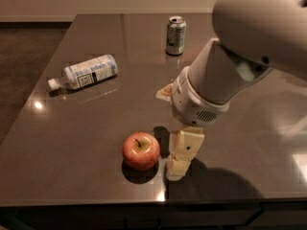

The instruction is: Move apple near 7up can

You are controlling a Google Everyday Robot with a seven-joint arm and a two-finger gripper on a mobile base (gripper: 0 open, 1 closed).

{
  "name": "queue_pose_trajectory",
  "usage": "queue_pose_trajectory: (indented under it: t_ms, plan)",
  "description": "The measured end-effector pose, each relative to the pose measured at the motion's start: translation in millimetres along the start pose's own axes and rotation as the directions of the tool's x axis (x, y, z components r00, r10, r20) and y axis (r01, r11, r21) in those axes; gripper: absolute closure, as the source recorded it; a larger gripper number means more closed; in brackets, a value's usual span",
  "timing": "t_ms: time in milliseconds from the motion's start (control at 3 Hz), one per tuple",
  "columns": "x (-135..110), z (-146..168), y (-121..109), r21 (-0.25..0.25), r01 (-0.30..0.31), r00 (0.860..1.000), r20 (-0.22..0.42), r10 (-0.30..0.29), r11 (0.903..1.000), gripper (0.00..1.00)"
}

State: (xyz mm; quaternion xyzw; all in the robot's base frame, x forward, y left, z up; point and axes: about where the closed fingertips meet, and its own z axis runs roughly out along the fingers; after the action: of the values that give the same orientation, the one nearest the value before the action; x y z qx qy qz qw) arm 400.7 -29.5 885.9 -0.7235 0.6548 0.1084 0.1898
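The red apple (141,150) with yellowish patches and a dark stem sits near the front edge of the dark table (86,128). The silver-and-green 7up can (175,35) stands upright at the far middle of the table, well away from the apple. My gripper (178,165) hangs from the large white arm (216,80) and points down at the table just right of the apple, close beside it and not around it. It holds nothing that I can see.
A clear plastic bottle (85,72) with a white-blue label lies on its side at the left of the table. The table's front edge runs just below the apple. The arm covers much of the right side.
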Motion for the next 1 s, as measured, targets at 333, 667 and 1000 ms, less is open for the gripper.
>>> queue_pose_trajectory:
  t_ms: [333,667,1000]
  plan:
    - [-10.1,15.3,9.2,-0.026,0.014,1.0,0.025,-0.013,0.9996,0.0]
    - [-17.2,26.5,14.9,-0.051,0.01,0.999,0.054,-0.007,0.9986,0.0]
    - [-22.7,34.3,18.8,-0.074,0.002,0.997,0.073,0.004,0.9973,0.0]
